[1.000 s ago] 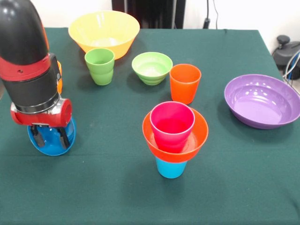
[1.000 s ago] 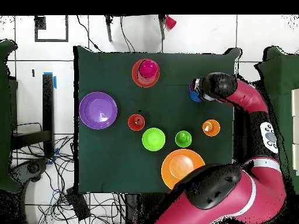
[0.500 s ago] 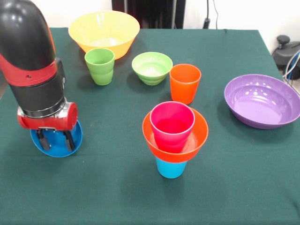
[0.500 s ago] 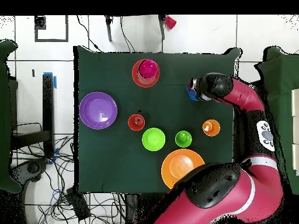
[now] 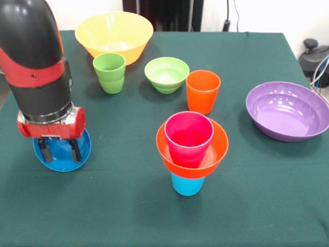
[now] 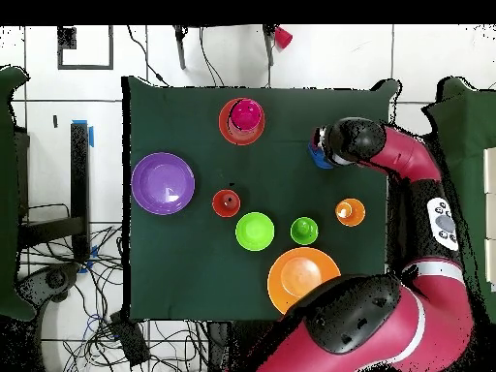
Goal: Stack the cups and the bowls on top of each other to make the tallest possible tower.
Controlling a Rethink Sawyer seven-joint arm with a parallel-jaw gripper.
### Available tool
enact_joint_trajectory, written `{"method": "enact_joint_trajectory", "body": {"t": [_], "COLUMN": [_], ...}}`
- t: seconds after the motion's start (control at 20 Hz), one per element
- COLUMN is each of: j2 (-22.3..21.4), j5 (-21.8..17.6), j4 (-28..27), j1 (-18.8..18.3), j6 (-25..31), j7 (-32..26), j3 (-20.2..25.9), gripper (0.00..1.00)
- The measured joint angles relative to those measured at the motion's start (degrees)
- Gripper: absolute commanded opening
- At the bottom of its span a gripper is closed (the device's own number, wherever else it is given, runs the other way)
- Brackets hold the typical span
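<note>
My gripper (image 5: 60, 152) hangs over the blue bowl (image 5: 62, 163) at the table's left side, with both fingers wide apart inside the bowl, which tips toward the camera. In the overhead view the gripper (image 6: 324, 153) covers most of the blue bowl (image 6: 313, 155). The tower (image 5: 191, 152) is a light blue cup (image 5: 187, 185) under an orange bowl (image 5: 216, 154) holding a magenta cup (image 5: 188, 135). Loose pieces are a green cup (image 5: 109, 72), an orange cup (image 5: 202, 90), a light green bowl (image 5: 166, 74), a yellow bowl (image 5: 113, 35) and a purple bowl (image 5: 287, 109). A yellow-orange cup (image 6: 350, 211) shows only overhead.
The arm's thick black and red body (image 5: 36, 67) stands over the table's left side and hides what lies behind it. The green tablecloth (image 5: 113, 206) ends close to the blue bowl on the left.
The gripper and the blue bowl shifted a little to the right in the front view over the last second. The fingers stand as wide apart as before. Everything else is unmoved.
</note>
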Motion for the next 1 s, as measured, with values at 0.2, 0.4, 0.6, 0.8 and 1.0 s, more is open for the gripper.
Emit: {"method": "enact_joint_trajectory", "body": {"t": [0.2, 0.4, 0.6, 0.8, 1.0], "j2": [-2.7, -5.5, -8.0, -10.3, -11.1], "j5": [-0.1, -0.1, -0.2, -0.3, -0.3], "j4": [1.0, 1.1, 1.1, 1.1, 1.1], "j1": [0.2, 0.7, 1.6, 2.9, 3.6], "j6": [1.1, 4.5, 9.0, 14.6, 16.6], "j7": [0.0, 0.0, 0.0, 0.0, 0.0], "j3": [0.0, -0.1, -0.3, -0.8, -1.0], "gripper": [1.0, 1.0, 1.0, 1.0, 1.0]}}
